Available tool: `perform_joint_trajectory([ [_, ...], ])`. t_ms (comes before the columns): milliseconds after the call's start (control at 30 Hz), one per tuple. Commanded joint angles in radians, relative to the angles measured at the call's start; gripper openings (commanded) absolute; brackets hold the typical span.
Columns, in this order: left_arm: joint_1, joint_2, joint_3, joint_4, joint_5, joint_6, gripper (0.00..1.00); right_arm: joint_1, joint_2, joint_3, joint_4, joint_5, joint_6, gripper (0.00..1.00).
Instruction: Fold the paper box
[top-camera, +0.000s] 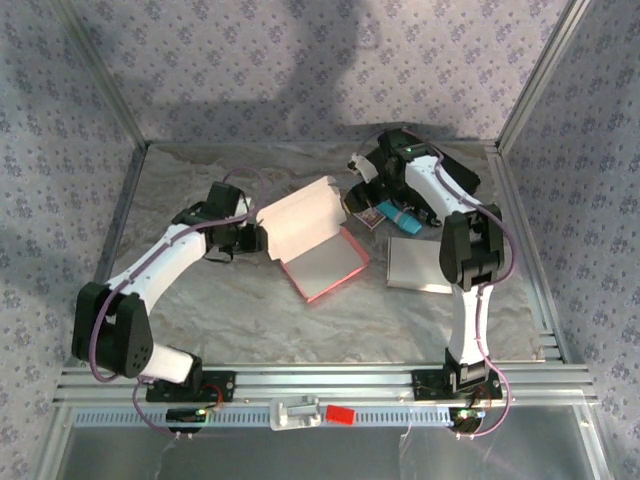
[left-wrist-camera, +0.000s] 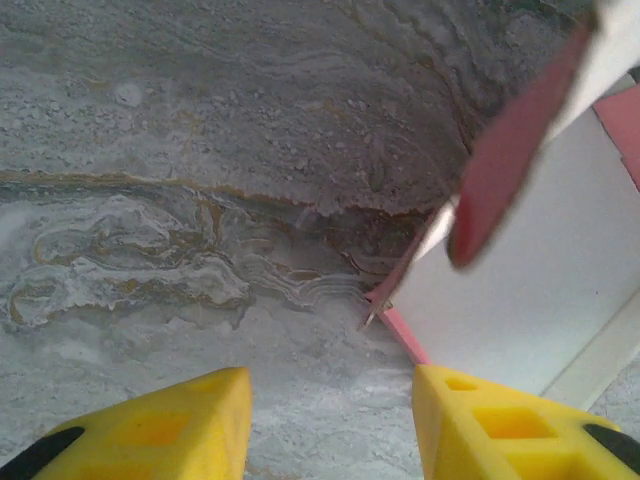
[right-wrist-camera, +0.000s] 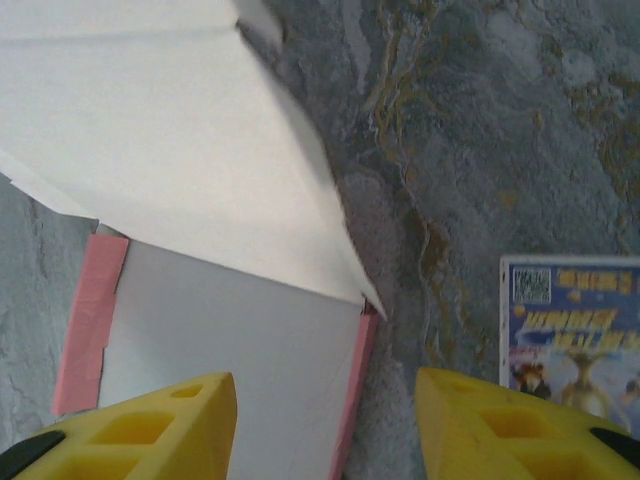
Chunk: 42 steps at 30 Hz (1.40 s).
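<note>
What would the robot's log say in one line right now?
paper box: lid flap up, not closed | left gripper: open, by its corner | right gripper: open, over its edge

- Table (top-camera: 200, 320): grey, marbled surface.
- Box (top-camera: 325, 265): pink outside, white inside, lying open mid-table with one panel raised.
- White sheet (top-camera: 418, 265): flat, right of the box, apart from it.
- Picture card (right-wrist-camera: 570, 330): small, near the box's far right corner.
- Blue item (top-camera: 402, 220): just beside the card.
</note>
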Motion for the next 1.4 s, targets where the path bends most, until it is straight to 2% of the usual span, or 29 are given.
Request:
perform_joint_trajectory([
  [0, 0.011, 0.028, 0.054, -0.018, 0.025, 0.003, 0.46, 0.003, 0.036, 0.087, -0.033, -0.062, -0.049, 0.51],
  [233, 0.017, 0.087, 0.091, -0.012, 0.062, 0.003, 0.45, 0.017, 0.124, 0.184, -0.039, -0.131, -0.048, 0.5],
  [567, 0.022, 0.124, 0.113, -0.021, 0.078, 0.012, 0.4, 0.04, 0.176, 0.234, -0.026, -0.083, -0.049, 0.47],
  [767, 0.022, 0.158, 0.14, -0.013, 0.078, 0.012, 0.36, 0.042, 0.17, 0.245, -0.046, -0.052, -0.051, 0.31],
  [1000, 0.02, 0.21, 0.189, -0.018, 0.073, 0.017, 0.31, 0.053, 0.17, 0.235, -0.05, -0.018, -0.045, 0.19],
  [1167, 0.019, 0.221, 0.198, -0.013, 0.071, 0.011, 0.21, 0.066, 0.17, 0.249, -0.048, 0.029, -0.023, 0.02],
  [1367, 0.019, 0.222, 0.202, 0.0, 0.056, -0.001, 0.12, 0.094, 0.129, 0.217, -0.02, 0.083, -0.004, 0.0],
])
